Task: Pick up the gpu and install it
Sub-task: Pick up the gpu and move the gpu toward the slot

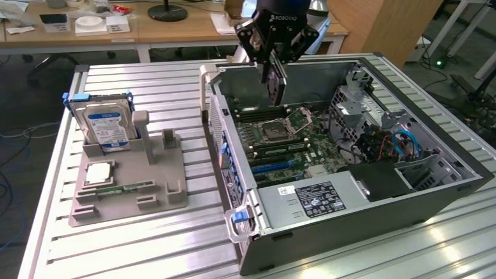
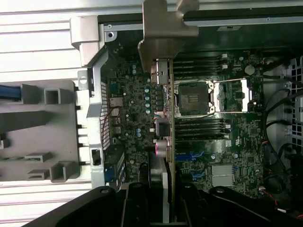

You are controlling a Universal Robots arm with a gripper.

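In the exterior view, the black claw (image 1: 273,65) hangs over the open computer case (image 1: 372,226), which lies on its side on the ribbed metal surface (image 1: 155,244). The claw is pinching the gpu (image 1: 277,87) by its top edge. The card hangs straight down, inside the top of the case and above the green board (image 1: 310,142). It does not touch the board. Outside the case, toward the exterior view's left, a gray holder (image 1: 128,192) sits on the surface with a silver hard drive (image 1: 106,125) standing in it. In the wrist view, the claw (image 2: 163,208) looks down into the case (image 2: 97,94). The gpu (image 2: 162,127) is seen from its thin edge, squeezed between the two fingers (image 2: 137,205). Its shiny metal end (image 2: 163,33) sticks out past the rim of the case. Under the card lie the board (image 2: 137,109) and a square chip socket (image 2: 194,97).
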